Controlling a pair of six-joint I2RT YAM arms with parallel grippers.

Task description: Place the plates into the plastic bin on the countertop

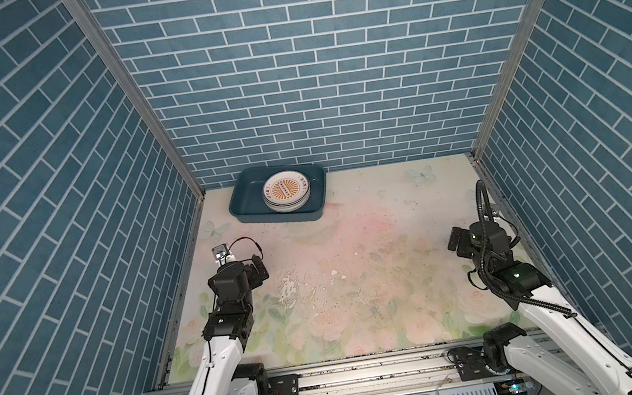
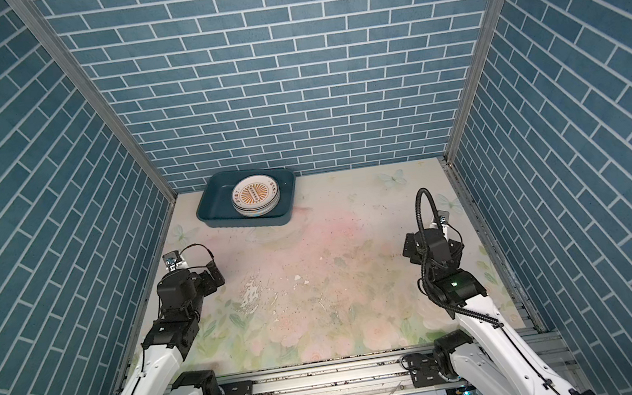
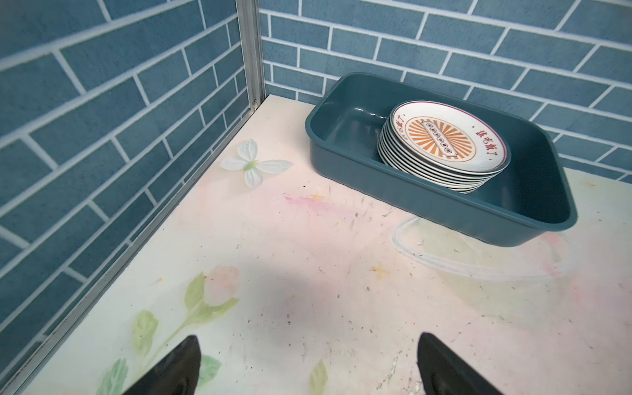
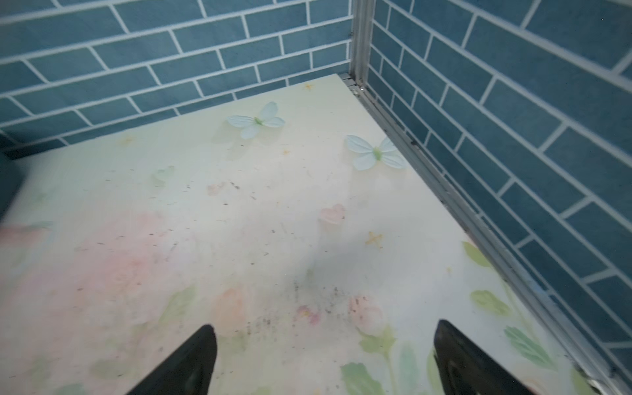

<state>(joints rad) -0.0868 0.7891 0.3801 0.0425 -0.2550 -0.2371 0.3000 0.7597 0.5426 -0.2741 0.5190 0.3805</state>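
We see the plates [image 3: 448, 143] stacked in one pile inside the plastic bin [image 3: 427, 201], toward its right half in both top views, the top plate showing an orange sunburst centre. The bin sits at the rear of the tabletop [image 1: 375, 240], left of centre, close to the blue tiled back wall [image 1: 290, 84]. Well apart from the bin, the left end effector [image 3: 309, 342] hangs over the tabletop, jaws spread wide, holding nothing. The right end effector [image 4: 325, 326] is likewise spread wide and empty, near the right side wall [image 4: 513, 136].
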